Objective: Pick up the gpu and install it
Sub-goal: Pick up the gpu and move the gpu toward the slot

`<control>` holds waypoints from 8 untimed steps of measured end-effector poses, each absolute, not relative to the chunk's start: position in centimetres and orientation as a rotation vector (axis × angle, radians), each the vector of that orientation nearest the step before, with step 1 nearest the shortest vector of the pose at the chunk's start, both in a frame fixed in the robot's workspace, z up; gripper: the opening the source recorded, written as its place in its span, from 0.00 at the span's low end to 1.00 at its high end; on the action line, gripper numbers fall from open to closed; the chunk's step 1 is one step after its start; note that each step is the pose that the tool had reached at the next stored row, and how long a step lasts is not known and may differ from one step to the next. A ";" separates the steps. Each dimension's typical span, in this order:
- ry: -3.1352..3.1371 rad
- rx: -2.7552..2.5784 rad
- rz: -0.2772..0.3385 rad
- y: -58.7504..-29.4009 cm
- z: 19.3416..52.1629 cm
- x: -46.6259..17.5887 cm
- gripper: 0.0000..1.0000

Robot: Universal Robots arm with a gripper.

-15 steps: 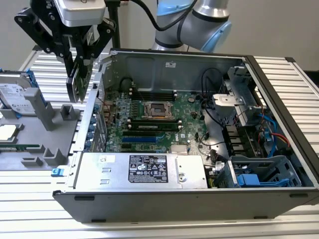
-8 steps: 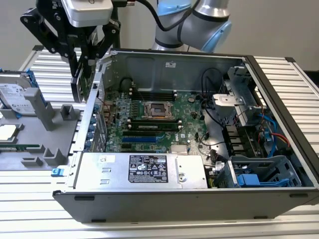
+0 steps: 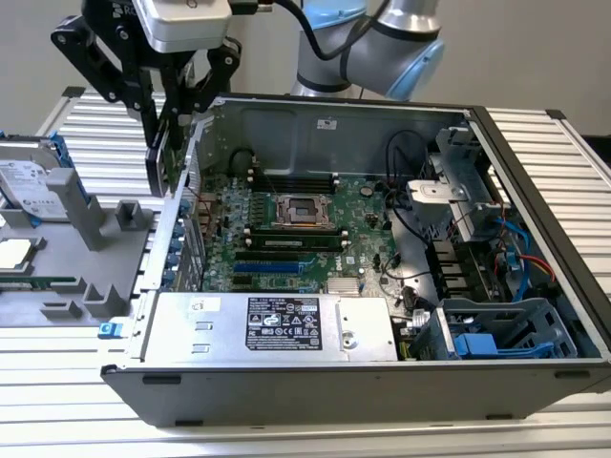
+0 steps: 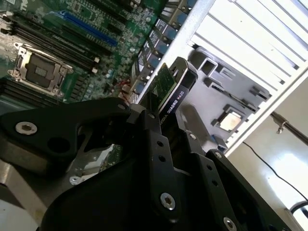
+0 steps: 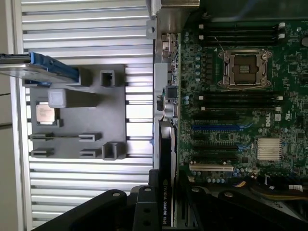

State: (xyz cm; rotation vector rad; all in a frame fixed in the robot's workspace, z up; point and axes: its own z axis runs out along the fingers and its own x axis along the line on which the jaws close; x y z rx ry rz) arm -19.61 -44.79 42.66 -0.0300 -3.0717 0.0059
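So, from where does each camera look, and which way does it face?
Exterior view: stands off the arm, above the open computer case, looking down into it; the arm and gripper show.
First wrist view: rides the wrist, looks straight down on the motherboard and grey parts holder; gripper fingers show.
Second wrist view: rides the wrist, looks slantwise along the gripper.
Shared: all three show the gpu clamped in the gripper, by the case's wall.

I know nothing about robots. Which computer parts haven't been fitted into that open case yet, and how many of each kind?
Hard drive: 1
Processor chip: 1
Memory stick: 1
gpu, clamped in the gripper: 1
Total: 4
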 end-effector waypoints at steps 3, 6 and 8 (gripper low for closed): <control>-3.071 -0.030 0.006 -44.8 42.7 -19.3 0.00; -3.070 -0.030 0.006 -44.8 42.7 -18.9 0.00; -3.070 -0.030 0.006 -44.8 42.7 -18.7 0.00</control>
